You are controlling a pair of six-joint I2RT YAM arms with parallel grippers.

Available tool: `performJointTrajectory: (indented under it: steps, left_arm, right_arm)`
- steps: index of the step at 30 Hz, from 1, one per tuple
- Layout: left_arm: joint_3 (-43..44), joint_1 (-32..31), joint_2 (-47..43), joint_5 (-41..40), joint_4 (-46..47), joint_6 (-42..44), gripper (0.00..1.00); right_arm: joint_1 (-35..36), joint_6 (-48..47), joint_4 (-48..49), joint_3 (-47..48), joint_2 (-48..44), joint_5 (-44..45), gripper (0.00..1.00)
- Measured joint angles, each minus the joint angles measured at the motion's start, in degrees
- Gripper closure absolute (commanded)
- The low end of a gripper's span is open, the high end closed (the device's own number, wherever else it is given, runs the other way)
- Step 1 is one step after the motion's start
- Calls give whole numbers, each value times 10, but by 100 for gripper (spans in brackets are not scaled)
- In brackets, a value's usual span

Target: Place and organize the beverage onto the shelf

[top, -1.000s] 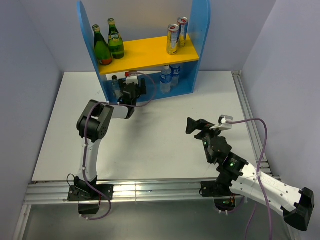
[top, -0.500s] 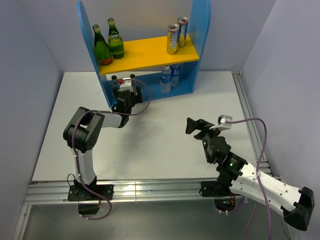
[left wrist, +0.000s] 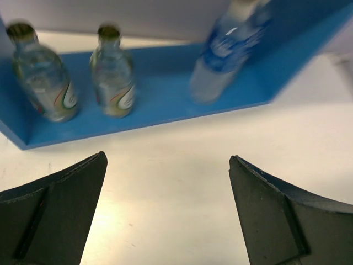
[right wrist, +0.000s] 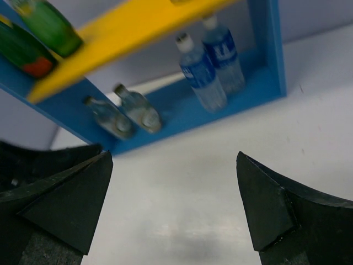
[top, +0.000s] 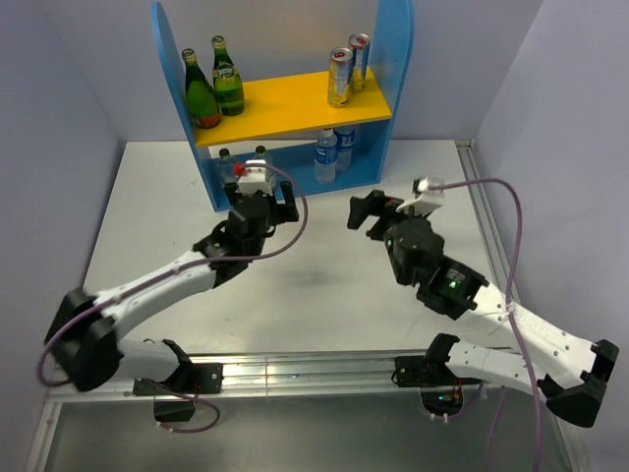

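Overhead view; wrist cameras face shelf (left wrist: 165,105)

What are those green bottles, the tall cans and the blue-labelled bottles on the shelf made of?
The green bottles look like glossy tinted glass: deep green with a shiny surface. The cans seem metal, probably aluminium, given their silvery sheen. The blue-labelled bottles look like thin clear plastic with white caps, though that is uncertain.

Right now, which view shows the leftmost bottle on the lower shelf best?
Left wrist: the leftmost bottle stands close and whole. Right wrist shows it smaller; top external shows only its cap under the yellow board.
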Motion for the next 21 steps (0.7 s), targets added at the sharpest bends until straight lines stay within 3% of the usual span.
performJointTrajectory:
  steps: [4,8,21]
  left_arm:
    - [41,-17,-127,8,-108,-21,1]
    - [76,-12,-200,23,-187,-31,1]
    - [76,-14,-261,41,-287,-43,1]
  right_arm:
    - [0,-24,-37,107,7,-14,0]
    - [0,-48,-66,143,-7,-27,0]
    - [0,-78,-124,170,-45,-54,0]
